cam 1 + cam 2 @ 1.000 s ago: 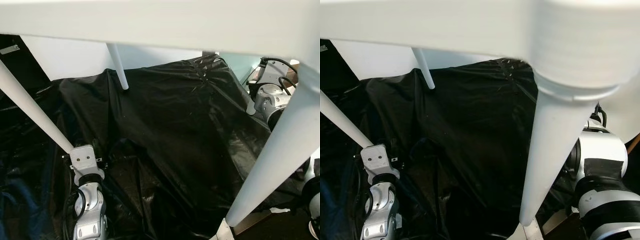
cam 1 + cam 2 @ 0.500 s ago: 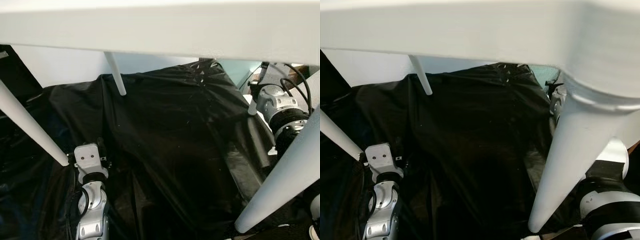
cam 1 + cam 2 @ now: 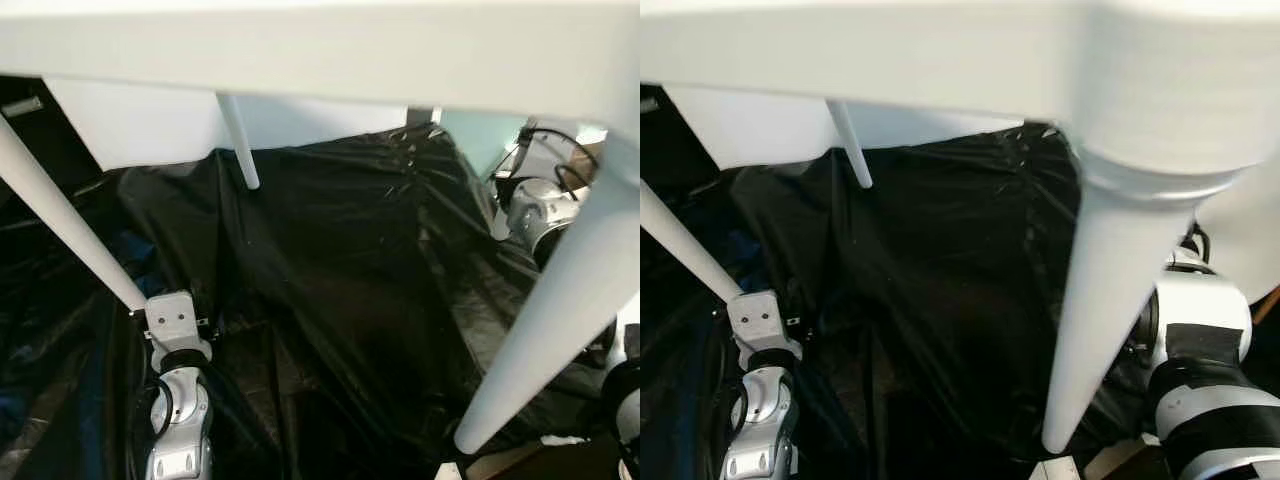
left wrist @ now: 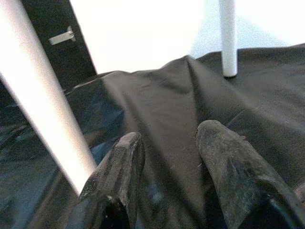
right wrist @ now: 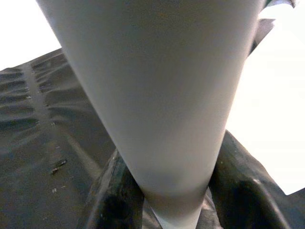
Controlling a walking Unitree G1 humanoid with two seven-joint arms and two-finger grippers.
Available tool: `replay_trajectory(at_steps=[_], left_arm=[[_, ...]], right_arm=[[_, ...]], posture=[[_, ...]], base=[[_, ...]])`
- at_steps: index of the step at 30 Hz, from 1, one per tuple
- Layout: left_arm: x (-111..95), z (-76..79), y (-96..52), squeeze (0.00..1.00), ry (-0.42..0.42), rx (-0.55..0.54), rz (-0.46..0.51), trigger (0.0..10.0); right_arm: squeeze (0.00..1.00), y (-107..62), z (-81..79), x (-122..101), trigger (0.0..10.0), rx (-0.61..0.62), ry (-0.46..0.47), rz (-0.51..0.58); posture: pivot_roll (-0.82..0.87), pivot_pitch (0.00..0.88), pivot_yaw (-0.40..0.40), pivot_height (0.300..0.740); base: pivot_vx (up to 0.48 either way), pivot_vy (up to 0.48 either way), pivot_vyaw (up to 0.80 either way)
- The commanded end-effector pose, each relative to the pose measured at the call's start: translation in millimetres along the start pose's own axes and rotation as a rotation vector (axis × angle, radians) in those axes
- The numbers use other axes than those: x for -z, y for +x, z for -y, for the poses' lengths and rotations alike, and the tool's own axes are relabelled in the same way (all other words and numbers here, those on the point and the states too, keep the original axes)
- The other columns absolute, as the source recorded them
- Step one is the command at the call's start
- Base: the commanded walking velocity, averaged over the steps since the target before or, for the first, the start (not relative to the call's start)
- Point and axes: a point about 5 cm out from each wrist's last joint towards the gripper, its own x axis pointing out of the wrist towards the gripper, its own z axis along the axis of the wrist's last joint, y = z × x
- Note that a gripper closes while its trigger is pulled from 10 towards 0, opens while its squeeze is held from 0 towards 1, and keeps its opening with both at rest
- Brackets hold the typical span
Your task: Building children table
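White children's table (image 3: 320, 60) over a black plastic sheet (image 3: 360, 260).
Farther back, the right gripper (image 5: 164, 200) is around the table's far right leg (image 3: 1110, 300). Left of that leg, the left gripper (image 4: 167, 157) is spread beside the left leg (image 3: 70, 220). Beyond, the other far leg (image 3: 238, 140) touches the sheet.

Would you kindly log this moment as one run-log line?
stage: white children's table upright on black plastic sheet | right gripper: around far right tapered white leg | left gripper: open beside left leg
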Motion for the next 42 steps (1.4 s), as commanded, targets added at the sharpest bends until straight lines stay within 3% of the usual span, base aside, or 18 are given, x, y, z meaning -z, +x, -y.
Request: replay_trajectory(at_steps=[1,19,20,21,22,24,42], left_arm=[[1.8,-2.4,0.3,0.00,0.016,-0.038,-0.014,10.0],[2.0,0.8,-0.8,0.00,-0.005,-0.038,-0.014,10.0],[1.7,1.1,-1.2,0.00,-0.004,-0.037,-0.012,10.0],[1.6,1.1,-1.3,0.00,-0.003,-0.037,-0.012,10.0],[1.4,1.3,-1.6,0.00,-0.002,-0.037,-0.010,10.0],[1.0,1.9,-2.2,0.00,0.002,-0.034,-0.008,10.0],[-0.2,2.4,-2.3,0.00,0.008,-0.029,-0.003,10.0]], right_arm=[[0.00,-0.3,-1.4,-7.5,0.0,-0.001,0.018,0.025],[0.00,-0.2,-0.8,-6.8,0.0,-0.003,0.012,0.023],[0.00,-0.2,-0.4,-5.0,1.5,0.001,0.001,0.020],[0.00,-0.2,-0.4,-4.5,1.5,0.002,-0.002,0.020],[0.00,-0.2,-0.6,-3.4,9.6,0.003,-0.004,0.017],[0.00,-0.4,-2.1,-0.9,10.0,-0.003,-0.014,0.012],[0.00,-1.6,-6.4,9.5,10.0,0.007,-0.004,0.001]], posture=[[0.15,0.000,0.086,0.740],[0.15,0.000,0.082,0.740],[0.15,0.000,0.083,0.740],[0.15,0.000,0.083,0.740],[0.15,0.000,0.083,0.740],[0.15,0.000,0.083,0.740],[0.14,0.000,0.087,0.740]], base=[[0.364,0.000,0.00],[0.056,0.000,0.00],[0.000,0.000,0.00],[0.000,0.000,0.00],[0.000,0.000,0.00],[0.000,0.000,0.00],[0.000,0.000,0.00]])
